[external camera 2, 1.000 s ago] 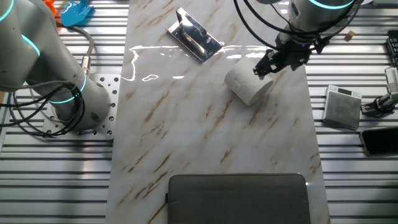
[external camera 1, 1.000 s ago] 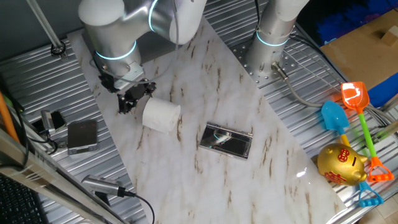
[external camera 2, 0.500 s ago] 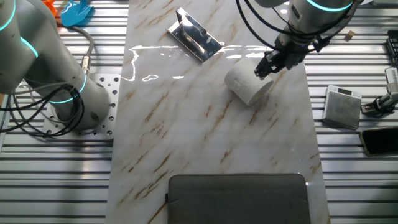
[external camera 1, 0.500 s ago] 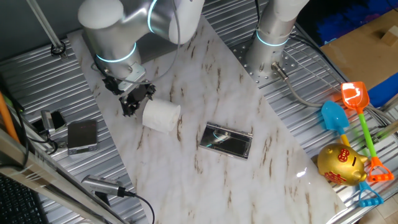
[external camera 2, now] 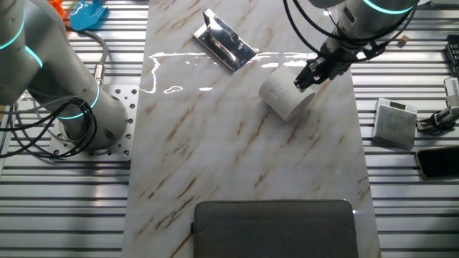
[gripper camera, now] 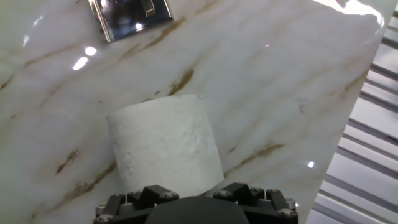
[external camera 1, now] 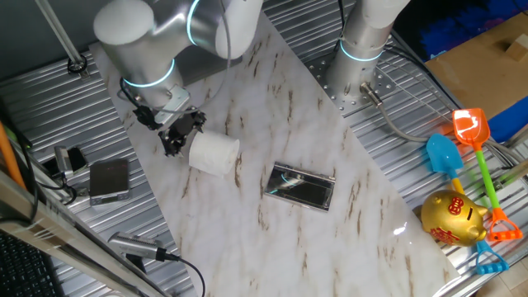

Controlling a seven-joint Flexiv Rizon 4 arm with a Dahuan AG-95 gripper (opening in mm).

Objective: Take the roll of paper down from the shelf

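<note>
On a white marble-patterned tabletop [external camera 1: 280, 99] veined in brown, flanked by ribbed metal rails, the white roll of toilet paper [external camera 1: 214, 153] lies on its side, well apart from the small shelf with a dark mirror top [external camera 1: 299, 186]. Just beside the roll sits the black two-finger gripper [external camera 1: 177, 137]; its fingers are spread. No writing is readable.

The white marble-patterned desk [external camera 1: 272, 99] with brown veins carries a white paper roll [external camera 1: 214, 154] lying on its side, a small mirror-topped rectangular shelf [external camera 1: 300, 187] nearby, and a dark grey flat plate [external camera 2: 276, 228] at one end.
</note>
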